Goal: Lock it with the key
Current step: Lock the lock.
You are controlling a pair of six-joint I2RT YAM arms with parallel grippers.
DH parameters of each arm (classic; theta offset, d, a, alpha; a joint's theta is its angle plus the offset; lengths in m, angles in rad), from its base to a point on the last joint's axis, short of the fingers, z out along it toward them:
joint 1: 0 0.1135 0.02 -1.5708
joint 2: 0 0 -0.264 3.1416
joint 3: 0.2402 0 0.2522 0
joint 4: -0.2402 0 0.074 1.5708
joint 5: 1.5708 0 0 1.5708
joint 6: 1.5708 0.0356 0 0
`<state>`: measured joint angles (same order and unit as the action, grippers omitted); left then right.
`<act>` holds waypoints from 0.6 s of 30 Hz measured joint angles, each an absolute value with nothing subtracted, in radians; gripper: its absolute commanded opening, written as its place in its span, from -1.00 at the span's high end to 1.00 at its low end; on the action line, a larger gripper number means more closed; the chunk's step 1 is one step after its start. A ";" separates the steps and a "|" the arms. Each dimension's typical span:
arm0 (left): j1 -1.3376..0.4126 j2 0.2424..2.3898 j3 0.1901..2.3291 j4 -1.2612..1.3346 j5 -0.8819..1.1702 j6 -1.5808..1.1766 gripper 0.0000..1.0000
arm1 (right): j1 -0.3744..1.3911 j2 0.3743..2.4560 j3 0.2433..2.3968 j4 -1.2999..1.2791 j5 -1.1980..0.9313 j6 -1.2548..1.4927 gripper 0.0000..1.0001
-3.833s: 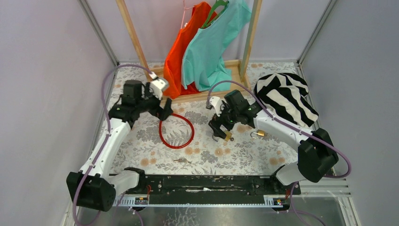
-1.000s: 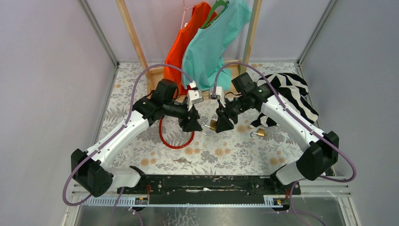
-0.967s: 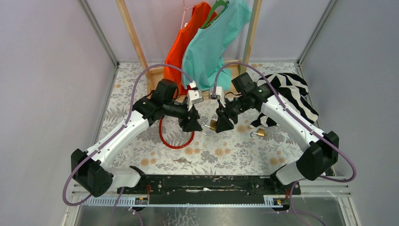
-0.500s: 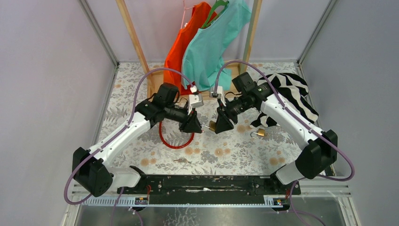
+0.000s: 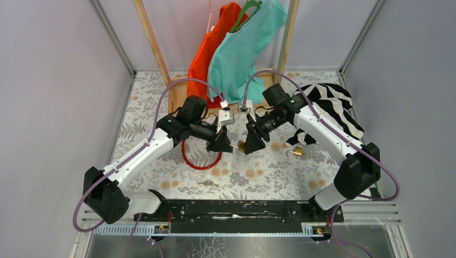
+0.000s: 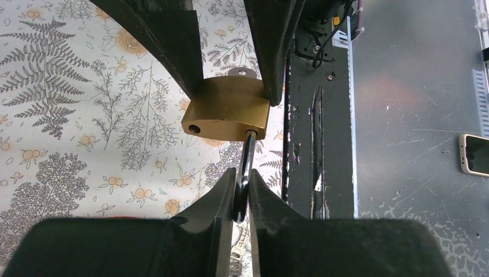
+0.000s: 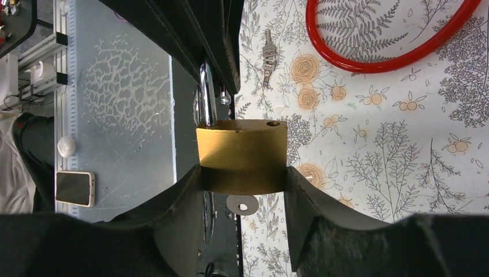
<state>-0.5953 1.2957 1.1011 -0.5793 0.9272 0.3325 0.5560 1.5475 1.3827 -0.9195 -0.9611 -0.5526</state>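
Observation:
A brass padlock (image 7: pixel 242 150) hangs in the air between the two arms, with my right gripper (image 7: pixel 242 172) shut on its body. The key's grey round head (image 7: pixel 241 203) sticks out of the body's end between the right fingers. The steel shackle (image 6: pixel 247 164) stands open: one leg is out of the body, whose hole (image 6: pixel 194 128) is empty. My left gripper (image 6: pixel 241 180) is shut on the shackle's bend. In the top view the left gripper (image 5: pixel 230 145) and right gripper (image 5: pixel 248 145) meet tip to tip at the padlock (image 5: pixel 242 145).
A second padlock (image 5: pixel 294 153) lies on the floral cloth to the right. A spare bunch of keys (image 5: pixel 207 183) and a red ring (image 5: pixel 200 154) lie below the grippers. A striped cloth (image 5: pixel 328 110) and a wooden rack with hanging shirts (image 5: pixel 236 54) stand behind.
Both arms came together at the centre, the right one carrying the padlock up off the cloth. Over the last second the left jaws closed onto the shackle.

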 measured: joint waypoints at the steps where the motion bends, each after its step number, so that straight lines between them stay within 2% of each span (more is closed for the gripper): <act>1: -0.595 1.296 1.101 -0.579 0.928 0.334 0.58 | 0.556 1.549 1.383 -0.921 -0.962 -0.553 1.00; 4: -0.595 1.293 1.097 -0.579 0.927 0.344 0.40 | 0.556 1.555 1.383 -0.926 -0.965 -0.555 1.00; 7: -0.595 1.286 1.090 -0.580 0.923 0.353 0.32 | 0.556 1.564 1.383 -0.936 -0.965 -0.559 1.00; 15: -0.595 1.272 1.071 -0.583 0.921 0.362 0.20 | 0.556 1.572 1.383 -0.939 -0.963 -0.564 1.00; 18: -0.595 1.271 1.061 -0.583 0.921 0.364 0.30 | 0.556 1.572 1.383 -0.939 -0.963 -0.564 1.00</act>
<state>-0.5953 1.2713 1.0611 -0.5835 0.9211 0.3637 0.5560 1.5719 1.3827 -0.9394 -0.9634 -0.5644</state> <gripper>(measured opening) 0.395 0.525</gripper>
